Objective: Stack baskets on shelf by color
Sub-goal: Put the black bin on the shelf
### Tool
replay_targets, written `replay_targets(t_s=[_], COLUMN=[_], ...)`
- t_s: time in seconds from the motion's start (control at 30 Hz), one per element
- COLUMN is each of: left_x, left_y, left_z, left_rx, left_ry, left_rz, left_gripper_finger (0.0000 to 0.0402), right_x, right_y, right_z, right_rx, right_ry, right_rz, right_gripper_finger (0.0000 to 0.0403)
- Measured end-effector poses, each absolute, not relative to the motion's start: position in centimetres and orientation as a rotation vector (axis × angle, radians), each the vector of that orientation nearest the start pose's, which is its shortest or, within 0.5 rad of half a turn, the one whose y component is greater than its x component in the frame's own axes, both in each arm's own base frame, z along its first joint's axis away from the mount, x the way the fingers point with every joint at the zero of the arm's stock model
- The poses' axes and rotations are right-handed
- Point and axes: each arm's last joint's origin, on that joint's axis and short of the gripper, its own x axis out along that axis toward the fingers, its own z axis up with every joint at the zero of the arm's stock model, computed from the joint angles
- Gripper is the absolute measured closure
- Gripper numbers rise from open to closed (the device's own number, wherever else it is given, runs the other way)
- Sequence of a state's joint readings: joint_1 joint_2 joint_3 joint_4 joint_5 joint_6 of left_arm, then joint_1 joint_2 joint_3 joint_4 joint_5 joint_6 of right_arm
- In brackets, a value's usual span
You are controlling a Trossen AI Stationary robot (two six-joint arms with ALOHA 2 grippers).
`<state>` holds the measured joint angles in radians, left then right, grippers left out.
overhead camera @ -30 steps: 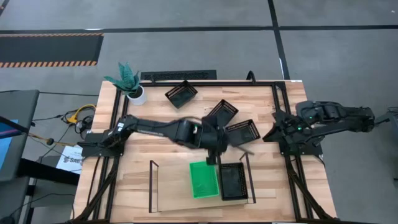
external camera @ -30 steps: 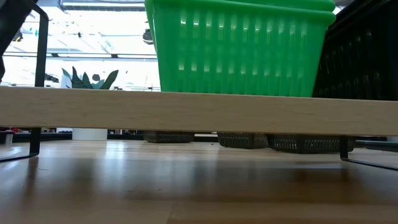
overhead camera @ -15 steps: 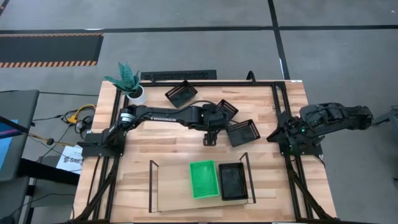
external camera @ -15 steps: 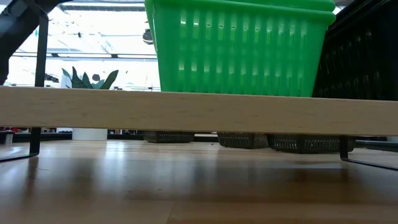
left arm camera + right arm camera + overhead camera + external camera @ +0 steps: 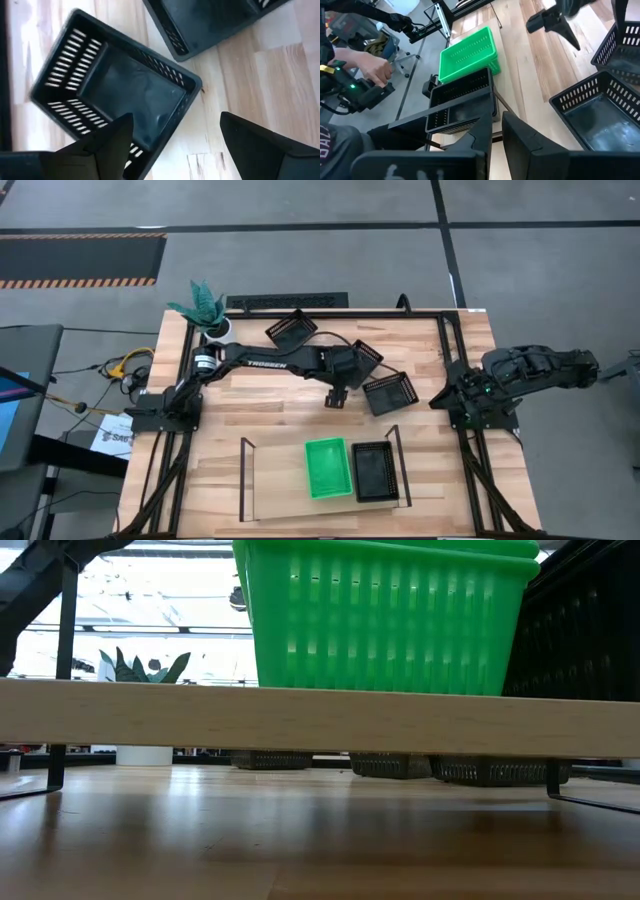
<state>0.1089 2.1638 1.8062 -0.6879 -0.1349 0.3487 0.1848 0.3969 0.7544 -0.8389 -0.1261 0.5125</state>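
- Four views in turn. High view, straight down on the wooden table (image 5: 280, 420): the left arm reaches across the middle, and the left gripper (image 5: 334, 398) hangs over bare wood, just beside two loose black baskets, holding nothing.
- Same view, count of baskets: three loose black ones, namely the far basket (image 5: 291, 330), the middle basket (image 5: 359, 360) and the near basket (image 5: 390, 392). On the shelf (image 5: 275, 495) stand a green basket stack (image 5: 328, 468) and a black shelf basket (image 5: 375, 471), side by side toward its right end; the shelf's left part is bare board.
- Same view: the right arm waits folded at the table's right edge, with the right gripper (image 5: 441, 397) over the wood inside that edge. One potted plant (image 5: 205, 310) stands at the far left corner.
- Low view: only here do two green rims show, one nested in the other, above the shelf board (image 5: 320, 720). The three loose baskets appear small beneath the board. Neither gripper is seen.
- Left wrist view: the left fingers (image 5: 112, 145) are spread wide apart over wood, with one black basket just beyond them and a corner of a second.
- Right wrist view: the right fingers (image 5: 479, 132) stand close together with a thin gap and pinch nothing. Only this view shows a person's hand (image 5: 372, 67) beyond the table.
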Motion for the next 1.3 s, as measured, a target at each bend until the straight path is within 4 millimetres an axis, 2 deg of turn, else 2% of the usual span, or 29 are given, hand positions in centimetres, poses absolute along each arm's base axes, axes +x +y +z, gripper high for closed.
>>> replay_targets(t_s=[0.17, 0.27, 0.43, 0.57, 0.87, 1.03, 1.3], left_x=[46.8, 47.0, 47.1, 46.9, 46.8, 46.9, 47.3], left_y=[5.8, 6.2, 6.5, 6.9, 7.1, 7.2, 6.3], left_z=[20.0, 18.5, 18.1, 17.9, 17.8, 16.9, 17.9], left_rx=[0.339, 0.344, 0.375, 0.375, 0.331, 0.339, 0.371], left_ry=[1.054, 1.086, 1.097, 1.125, 1.121, 1.154, 1.128], left_rz=[0.017, 0.010, 0.060, 0.053, 0.039, 0.058, 0.071], left_gripper_finger=[0.0116, 0.0117, 0.0133, 0.0176, 0.0320, 0.0389, 0.0399], right_x=[6.9, 6.9, 6.9, 6.8, 6.8, 6.8, 6.8], right_y=[1.7, 1.7, 1.7, 1.7, 1.7, 1.7, 1.7], right_z=[30.3, 30.3, 30.3, 30.2, 30.2, 30.2, 30.2], right_rx=[0.464, 0.463, 0.468, 0.469, 0.469, 0.470, 0.495], right_ry=[0.548, 0.548, 0.552, 0.557, 0.557, 0.556, 0.558], right_rz=[0.180, 0.180, 0.178, 0.179, 0.180, 0.180, 0.173], right_gripper_finger=[0.0335, 0.0335, 0.0335, 0.0335, 0.0335, 0.0335, 0.0335])
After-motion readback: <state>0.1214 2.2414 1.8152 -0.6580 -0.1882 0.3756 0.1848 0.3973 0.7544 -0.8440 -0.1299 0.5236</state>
